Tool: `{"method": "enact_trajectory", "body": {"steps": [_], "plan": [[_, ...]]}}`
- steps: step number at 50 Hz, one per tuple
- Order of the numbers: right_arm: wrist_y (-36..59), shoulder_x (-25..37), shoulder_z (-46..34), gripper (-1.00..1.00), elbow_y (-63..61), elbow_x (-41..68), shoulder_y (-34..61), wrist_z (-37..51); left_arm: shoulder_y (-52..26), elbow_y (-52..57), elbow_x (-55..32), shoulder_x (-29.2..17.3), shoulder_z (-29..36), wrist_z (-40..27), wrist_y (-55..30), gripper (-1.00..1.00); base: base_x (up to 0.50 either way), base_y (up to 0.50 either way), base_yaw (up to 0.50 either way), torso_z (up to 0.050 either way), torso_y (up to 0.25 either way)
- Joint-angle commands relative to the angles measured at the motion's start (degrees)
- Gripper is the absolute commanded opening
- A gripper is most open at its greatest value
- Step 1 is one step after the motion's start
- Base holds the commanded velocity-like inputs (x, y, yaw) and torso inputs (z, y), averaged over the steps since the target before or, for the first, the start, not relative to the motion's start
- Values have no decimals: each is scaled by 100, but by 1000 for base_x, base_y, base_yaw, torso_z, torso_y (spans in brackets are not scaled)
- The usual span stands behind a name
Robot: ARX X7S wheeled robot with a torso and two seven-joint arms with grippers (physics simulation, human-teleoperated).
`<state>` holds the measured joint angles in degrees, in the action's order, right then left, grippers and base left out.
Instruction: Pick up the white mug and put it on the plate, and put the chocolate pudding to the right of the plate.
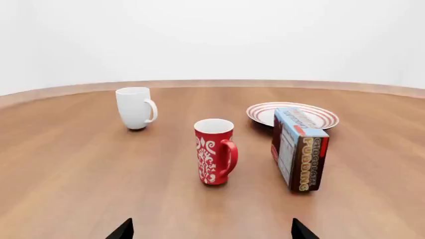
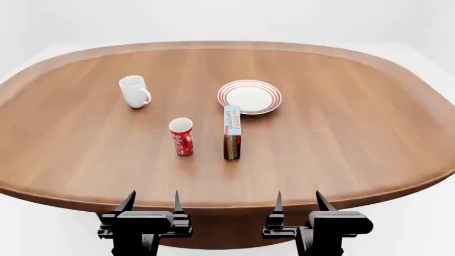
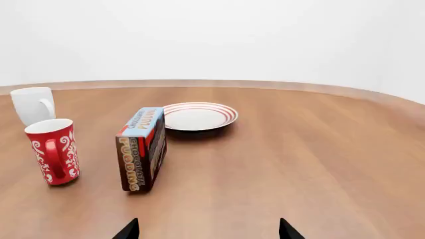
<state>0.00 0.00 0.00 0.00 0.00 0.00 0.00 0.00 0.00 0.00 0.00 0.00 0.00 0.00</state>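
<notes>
The white mug [image 2: 133,91] [image 1: 135,107] [image 3: 34,104] stands upright at the far left of the table. The plate [image 2: 250,96] [image 1: 293,114] [image 3: 196,116] lies empty, right of the mug. The chocolate pudding [image 2: 232,132] [image 1: 299,148] [image 3: 142,148] stands on edge just in front of the plate. My left gripper [image 2: 151,203] [image 1: 211,233] and right gripper [image 2: 298,201] [image 3: 208,232] hover open at the table's near edge, well short of all of these, with nothing between their fingers.
A red cup with white scrollwork [image 2: 181,136] [image 1: 215,151] [image 3: 55,151] stands between the mug and the pudding, nearer to me. The oval wooden table [image 2: 355,122] stretches wide on the right side.
</notes>
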Motion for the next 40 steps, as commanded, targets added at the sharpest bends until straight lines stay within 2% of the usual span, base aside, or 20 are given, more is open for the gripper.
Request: {"method": "enact_trajectory", "body": {"steps": [1,17,18,19,33,40], "plan": [[6,92,-125,100,-20,62,-12,117,0,-9,-92,-90,110,-100,5,100,0,0,0,0,0],[-4,312,-381,100,-12,283,-15,375,7,69,-240,-326,400,-377,-90,100,0,0,0,0,0],[-62,175,127,100,-601,515,-285,-338,70,183,321,-310,83,48,-100,100,0,0,0,0,0],[29,74,-98,100,-45,44,-34,96,5,42,37,-66,108,-82,-93,100,0,0,0,0,0],[23,297,-338,100,117,196,60,413,-79,-193,15,-292,426,-464,29,100,0,0,0,0,0],[312,372,-319,100,-310,334,72,530,-86,41,40,-387,453,-630,97,100,0,0,0,0,0]]}}
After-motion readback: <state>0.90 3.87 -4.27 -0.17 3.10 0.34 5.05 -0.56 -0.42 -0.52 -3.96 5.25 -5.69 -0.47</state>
